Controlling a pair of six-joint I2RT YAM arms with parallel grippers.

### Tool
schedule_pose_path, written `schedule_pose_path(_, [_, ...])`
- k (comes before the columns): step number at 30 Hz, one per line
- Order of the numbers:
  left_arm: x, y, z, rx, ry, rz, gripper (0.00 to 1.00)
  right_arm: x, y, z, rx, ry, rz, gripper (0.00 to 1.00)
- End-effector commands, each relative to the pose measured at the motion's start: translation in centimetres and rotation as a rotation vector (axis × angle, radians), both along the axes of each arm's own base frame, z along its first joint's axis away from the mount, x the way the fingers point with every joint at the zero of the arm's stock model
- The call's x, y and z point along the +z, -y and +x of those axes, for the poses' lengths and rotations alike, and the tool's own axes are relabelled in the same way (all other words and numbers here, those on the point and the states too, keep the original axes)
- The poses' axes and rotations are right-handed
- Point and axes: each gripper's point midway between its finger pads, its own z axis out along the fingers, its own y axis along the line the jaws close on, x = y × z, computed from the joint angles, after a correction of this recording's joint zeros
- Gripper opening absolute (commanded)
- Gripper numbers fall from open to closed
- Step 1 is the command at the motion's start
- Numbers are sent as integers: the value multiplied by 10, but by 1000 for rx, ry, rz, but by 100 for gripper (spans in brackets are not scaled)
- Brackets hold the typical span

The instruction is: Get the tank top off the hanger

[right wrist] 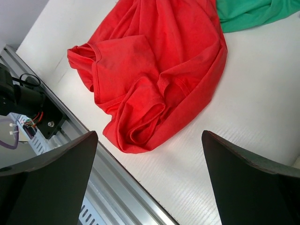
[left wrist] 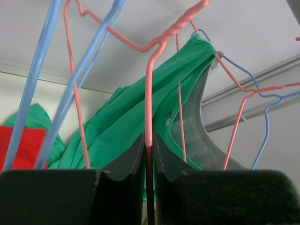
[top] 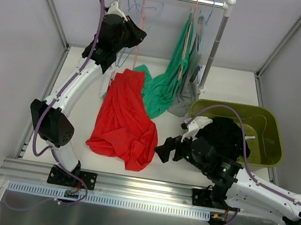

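Red tank top is seen crumpled on the worktop, already off; the bare pink hanger is clamped by the left pincer, the right pincer held apart. Only release is judged outstanding.

Up close, the left hand pinches the pink hanger. Its hook runs off the top edge and its wire vanishes down between the pads. From above, those fingers show to the right of the hand's own black wrist. The red tank top shows up close only as a patch at the left edge, crossed by a blue hanger. The grey top is largely covered by the green one. A dark heap in the bin sits partly behind the right arm; whether it's cloth or machine, I can't tell.
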Motion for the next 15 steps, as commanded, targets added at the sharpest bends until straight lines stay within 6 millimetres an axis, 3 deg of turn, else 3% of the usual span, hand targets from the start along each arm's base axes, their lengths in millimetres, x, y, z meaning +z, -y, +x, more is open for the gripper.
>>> schedule_pose_path(1, [30,2,-10,-64,71,-24,12,16,-8,8,-5,51,30,99])
schedule_pose_path(2, [34,3,-13,-84,78,-23,17,12,-11,8,3,46,18,99])
schedule_pose_path(3, [41,1,-18,-91,96,-16,33,12,-14,8,16,47,12,99])
schedule_pose_path(4, [47,2,-24,-102,108,-16,42,17,-20,9,32,62,24,99])
schedule_pose_path(5, [45,1,-28,-112,106,-9,48,10,-26,9,51,57,-8,99])
schedule_pose_path(6, [58,0,-40,-132,134,-12,58,10,-30,9,76,64,-21,99])
schedule_pose_path(8, [68,0,-51,-157,161,-4,68,18,-43,12,98,72,-24,99])
schedule_pose_path(9, [81,-2,-64,-176,199,4,81,7,-50,14,114,54,-73,99])
schedule_pose_path(10, [88,-4,-71,-181,219,7,99,21,-59,18,127,77,-74,99])
schedule_pose_path(11, [84,-5,-76,-187,214,16,99,20,-63,20,132,77,-94,100])
schedule_pose_path(13, [97,-15,-100,-187,257,28,99,9,-72,28,127,75,-149,99])
schedule_pose_path(14, [77,-18,-105,-180,222,44,99,13,-77,34,110,81,-152,99])
schedule_pose_path(15, [87,-29,-125,-165,263,63,99,-6,-79,37,109,52,-218,100])
